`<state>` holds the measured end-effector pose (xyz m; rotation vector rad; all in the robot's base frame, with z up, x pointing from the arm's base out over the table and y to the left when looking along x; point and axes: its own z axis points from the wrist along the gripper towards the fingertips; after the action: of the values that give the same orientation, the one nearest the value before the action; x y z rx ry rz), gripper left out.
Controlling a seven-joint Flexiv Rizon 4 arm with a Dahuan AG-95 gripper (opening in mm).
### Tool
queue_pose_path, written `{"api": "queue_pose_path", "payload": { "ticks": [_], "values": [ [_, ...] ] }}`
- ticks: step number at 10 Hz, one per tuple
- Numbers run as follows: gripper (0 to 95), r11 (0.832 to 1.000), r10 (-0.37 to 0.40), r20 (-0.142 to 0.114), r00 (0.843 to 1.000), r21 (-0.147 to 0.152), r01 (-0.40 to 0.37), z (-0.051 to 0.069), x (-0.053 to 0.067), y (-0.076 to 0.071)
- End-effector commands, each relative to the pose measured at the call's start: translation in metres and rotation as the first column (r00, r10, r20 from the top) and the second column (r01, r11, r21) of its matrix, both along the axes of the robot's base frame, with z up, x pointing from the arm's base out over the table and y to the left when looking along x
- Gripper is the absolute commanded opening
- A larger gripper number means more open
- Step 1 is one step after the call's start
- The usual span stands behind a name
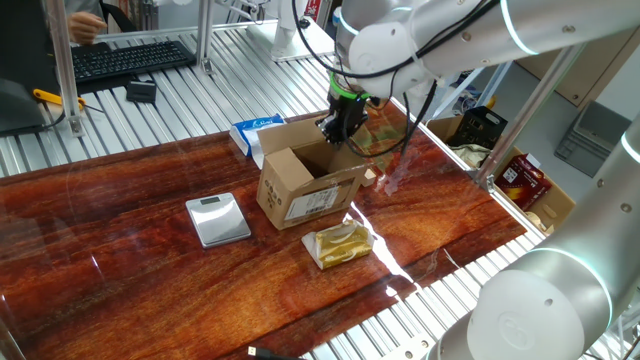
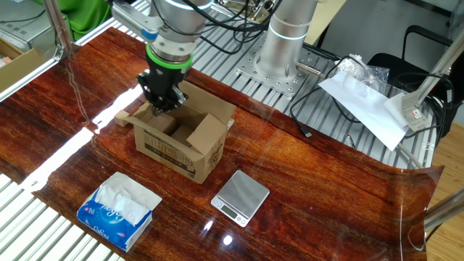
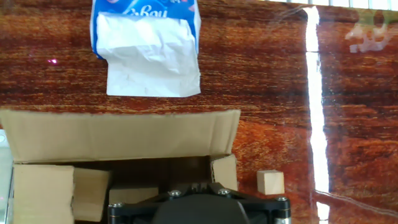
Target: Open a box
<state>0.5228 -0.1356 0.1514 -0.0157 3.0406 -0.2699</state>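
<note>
Your gripper (image 2: pixel 161 101) hangs over the box (image 2: pixel 181 138); raised flaps crowd it. A packet (image 2: pixel 116 209) and scale (image 2: pixel 241 196) flank the box, the foil pack (image 1: pixel 341 244) lies near.

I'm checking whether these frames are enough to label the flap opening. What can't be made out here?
- Gripper fingertips: hard to make out in both fixed views and cut off by the bottom edge in the hand view, so open or shut is unclear.
- Contact with a flap of the box: cannot tell.
- Box interior: mostly in shadow.
- Box label text: too small to read.
- Gold pack: seen in one fixed view only.
</note>
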Motion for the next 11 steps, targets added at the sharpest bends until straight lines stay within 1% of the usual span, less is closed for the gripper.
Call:
{"api": "queue_pose_path", "payload": {
  "ticks": [1, 3, 5, 8, 11],
  "values": [
    [0.0, 1.000, 0.007, -0.008, 1.000, -0.001, -0.007, 0.005, 0.002, -0.004],
    [0.0, 1.000, 0.018, -0.022, 1.000, -0.006, -0.018, 0.013, 0.004, -0.011],
    [0.0, 1.000, 0.030, -0.036, 0.999, -0.009, -0.030, 0.017, 0.005, -0.016],
    [0.0, 0.999, 0.051, -0.048, 0.998, -0.012, -0.052, 0.019, 0.008, -0.029],
    [0.0, 0.998, 0.065, -0.051, 0.997, -0.007, -0.066, 0.018, 0.010, -0.039]
  ]
}}
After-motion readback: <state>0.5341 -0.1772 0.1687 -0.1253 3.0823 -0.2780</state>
